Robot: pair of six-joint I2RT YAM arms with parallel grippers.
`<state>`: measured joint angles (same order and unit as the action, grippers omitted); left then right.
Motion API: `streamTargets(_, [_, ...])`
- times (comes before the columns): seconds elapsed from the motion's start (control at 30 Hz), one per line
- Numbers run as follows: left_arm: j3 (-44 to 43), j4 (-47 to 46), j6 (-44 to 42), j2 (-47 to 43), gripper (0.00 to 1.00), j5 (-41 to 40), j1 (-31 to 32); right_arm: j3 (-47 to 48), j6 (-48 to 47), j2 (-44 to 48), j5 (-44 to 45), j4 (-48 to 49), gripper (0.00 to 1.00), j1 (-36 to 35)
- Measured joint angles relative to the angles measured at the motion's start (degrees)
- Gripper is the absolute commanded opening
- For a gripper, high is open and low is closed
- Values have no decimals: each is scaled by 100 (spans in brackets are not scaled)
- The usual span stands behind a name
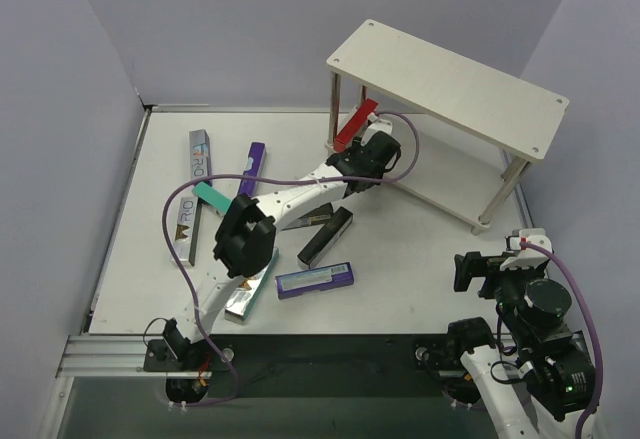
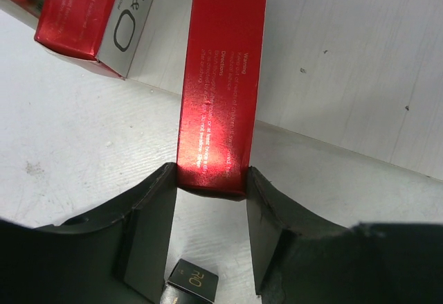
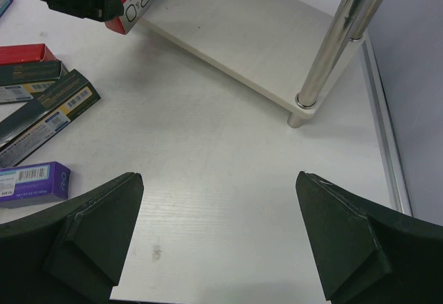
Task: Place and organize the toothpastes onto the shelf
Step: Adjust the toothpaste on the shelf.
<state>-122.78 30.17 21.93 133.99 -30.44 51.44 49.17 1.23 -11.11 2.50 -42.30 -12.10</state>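
At the left end of the shelf's (image 1: 450,84) lower board, my left gripper (image 2: 211,188) is clenched on the near tip of a red toothpaste box (image 2: 221,75) that reaches over the board, beside another red box (image 2: 90,13). Gripped so near its end, it may pivot, slip, or knock that neighbour askew. My right gripper (image 3: 218,179) hangs wide open, near right, empty.
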Motion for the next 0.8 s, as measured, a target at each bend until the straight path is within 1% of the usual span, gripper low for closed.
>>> streamTargets(0.27, [-13, -94, -269, 13, 38, 92, -192, 0, 0, 0, -2, 0, 100, 0])
streamTargets(0.57, [-13, -562, -916, 101, 38, 317, -398, 0, 0, 0, -39, 0, 100, 0])
streamTargets(0.8, [-15, -739, -1224, 107, 39, 476, -514, 0, 0, 0, -39, 0, 100, 0])
